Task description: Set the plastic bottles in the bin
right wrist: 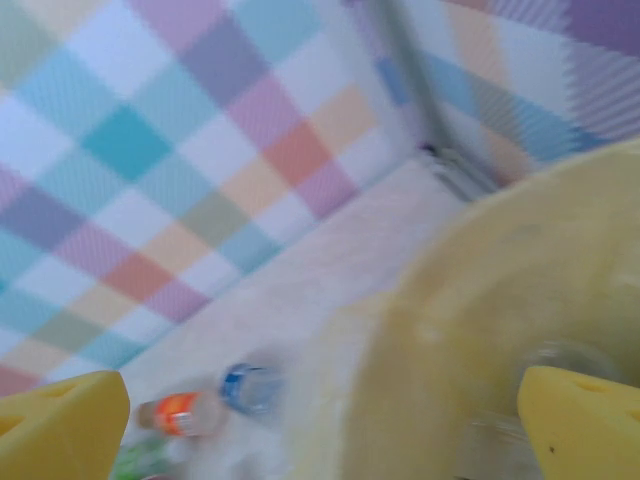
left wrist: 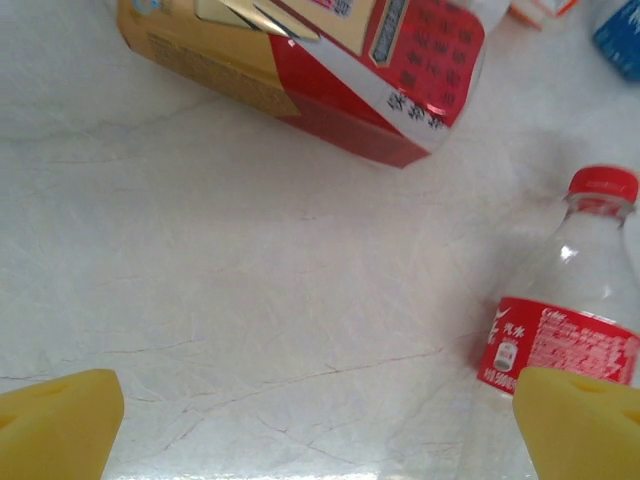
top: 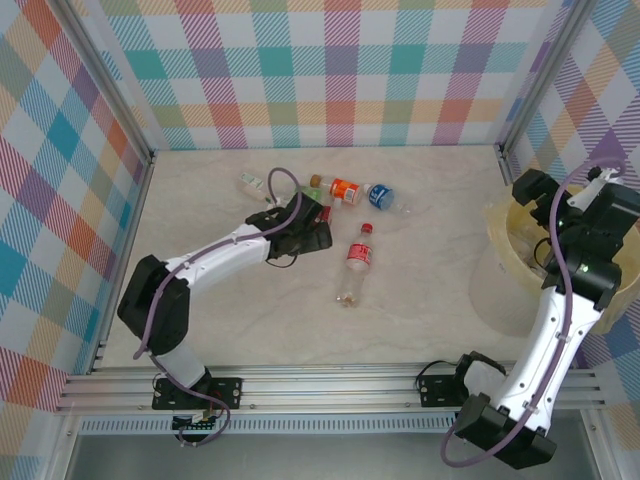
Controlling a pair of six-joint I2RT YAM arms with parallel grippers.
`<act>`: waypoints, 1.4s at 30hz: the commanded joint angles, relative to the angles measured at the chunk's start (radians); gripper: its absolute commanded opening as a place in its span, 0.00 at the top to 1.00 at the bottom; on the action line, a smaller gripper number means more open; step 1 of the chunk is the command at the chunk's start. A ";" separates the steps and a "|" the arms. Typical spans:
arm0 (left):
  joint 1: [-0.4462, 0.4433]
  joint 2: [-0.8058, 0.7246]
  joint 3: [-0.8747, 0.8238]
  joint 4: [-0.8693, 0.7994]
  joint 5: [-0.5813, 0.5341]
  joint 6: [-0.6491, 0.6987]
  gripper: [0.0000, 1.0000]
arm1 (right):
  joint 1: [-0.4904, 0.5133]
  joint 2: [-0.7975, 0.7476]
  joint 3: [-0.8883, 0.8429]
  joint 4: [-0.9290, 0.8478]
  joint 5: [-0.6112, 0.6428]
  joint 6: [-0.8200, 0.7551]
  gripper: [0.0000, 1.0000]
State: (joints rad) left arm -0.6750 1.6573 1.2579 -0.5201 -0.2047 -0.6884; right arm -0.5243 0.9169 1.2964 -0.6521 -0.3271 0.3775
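Observation:
A clear plastic bottle with a red label and red cap [top: 357, 262] lies mid-table. In the left wrist view that bottle [left wrist: 572, 318] is just beyond my right pad. My left gripper [top: 303, 238] [left wrist: 320, 432] hangs open over bare table to its left, holding nothing. Behind it lie an orange-label bottle [top: 343, 189], a blue-label bottle [top: 383, 196] and a small clear one [top: 252, 183]. The pale yellow bin [top: 512, 262] stands at the right. My right gripper [top: 570, 212] [right wrist: 320, 432] is open above the bin's rim [right wrist: 480, 330], with nothing between the pads. The right wrist view is blurred.
A red and gold labelled pack [left wrist: 330, 70] lies just ahead of the left gripper. A green-labelled item [top: 312, 184] sits by the orange bottle. Checked walls close off the back and both sides. An aluminium rail [top: 330, 385] runs along the near edge.

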 commanded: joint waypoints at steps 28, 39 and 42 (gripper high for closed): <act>0.284 0.243 0.161 0.201 0.079 -0.581 0.01 | 0.660 0.042 -0.124 0.299 -0.037 0.075 0.00; 0.284 0.352 0.173 0.269 0.130 -0.642 0.10 | 0.670 0.023 -0.124 0.255 0.011 0.037 0.00; 0.284 0.341 0.150 0.271 0.131 -0.626 0.12 | 0.671 0.025 -0.126 0.255 0.011 0.038 0.00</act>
State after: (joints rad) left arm -0.3985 2.0026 1.4239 -0.2707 -0.0856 -1.3167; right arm 0.1390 0.9562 1.1706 -0.3958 -0.3283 0.4351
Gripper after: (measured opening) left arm 0.885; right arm 0.996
